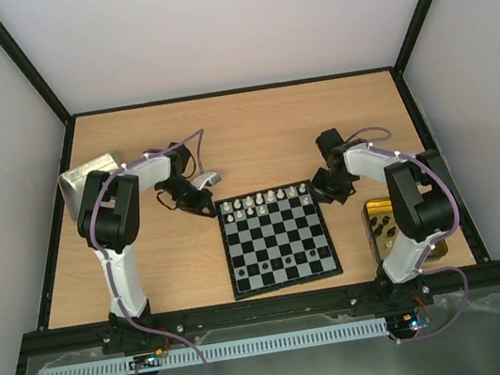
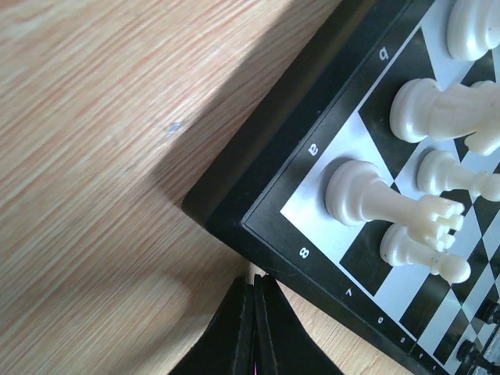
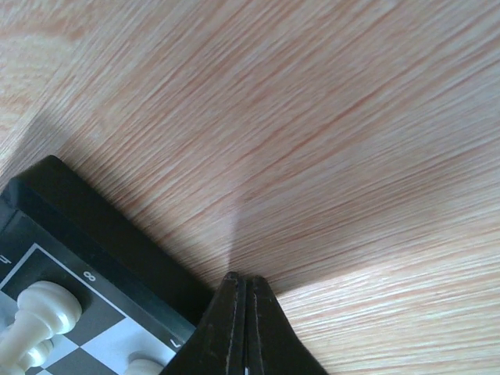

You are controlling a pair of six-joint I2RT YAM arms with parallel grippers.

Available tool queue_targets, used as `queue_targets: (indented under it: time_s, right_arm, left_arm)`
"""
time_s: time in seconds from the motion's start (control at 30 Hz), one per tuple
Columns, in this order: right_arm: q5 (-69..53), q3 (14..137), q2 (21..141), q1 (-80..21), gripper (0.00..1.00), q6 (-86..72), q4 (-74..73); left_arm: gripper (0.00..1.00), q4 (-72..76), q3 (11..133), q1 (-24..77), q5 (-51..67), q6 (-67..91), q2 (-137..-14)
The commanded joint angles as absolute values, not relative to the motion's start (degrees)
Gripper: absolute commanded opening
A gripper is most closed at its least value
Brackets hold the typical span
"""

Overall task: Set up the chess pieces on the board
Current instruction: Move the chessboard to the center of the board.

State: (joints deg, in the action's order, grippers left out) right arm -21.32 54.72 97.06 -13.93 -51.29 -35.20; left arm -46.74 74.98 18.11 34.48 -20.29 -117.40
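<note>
Heads up, both your claws are pinched fully shut right now and neither one has hold of anything.

The board lies flat in the middle of the table, sitting a bit crooked. The white pieces are lined up along its far edge, and a handful of black pieces are lined up in the second row from the near edge.

Your left claw is low over the wood just off the board's far-left corner. In its wrist view the closed fingertips sit right beside the black border, outside it. I can't tell if they actually touch the edge. The closest piece is the white rook on the corner square, with a pawn just behind it, both on the far side of the border from the tips.

Your right claw mirrors that off the far-right corner. Its wrist view shows the shut tips over bare wood, just beside the border, with a white piece further in on the board.

The gold tin is by the right arm's base, mostly hidden, with a few small pieces inside. The silver lid is behind the left arm.
</note>
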Motion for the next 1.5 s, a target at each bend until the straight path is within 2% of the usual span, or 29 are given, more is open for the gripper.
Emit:
queue_targets:
  time_s: [0.0,0.6,1.03,1.47]
  right_arm:
    - [-24.23,56.45,98.6,-17.37,0.02,-53.4,-34.29]
    - [-23.99,55.09,98.18,-22.96,0.02,-55.35,-32.62]
    - [-24.01,56.49,99.03,-23.79,0.02,-55.28,-32.38]
    - [-19.08,56.83,96.86,-23.82,0.02,-53.41,-36.52]
  left_arm:
    - [0.02,-44.44,74.62,17.59,28.31,-21.1,-121.21]
    - [0.02,-45.09,73.67,14.31,27.25,-21.86,-120.35]
    - [0.02,-44.91,71.28,12.62,25.63,-22.07,-117.15]
    - [0.02,-44.08,67.1,12.04,24.45,-22.04,-114.6]
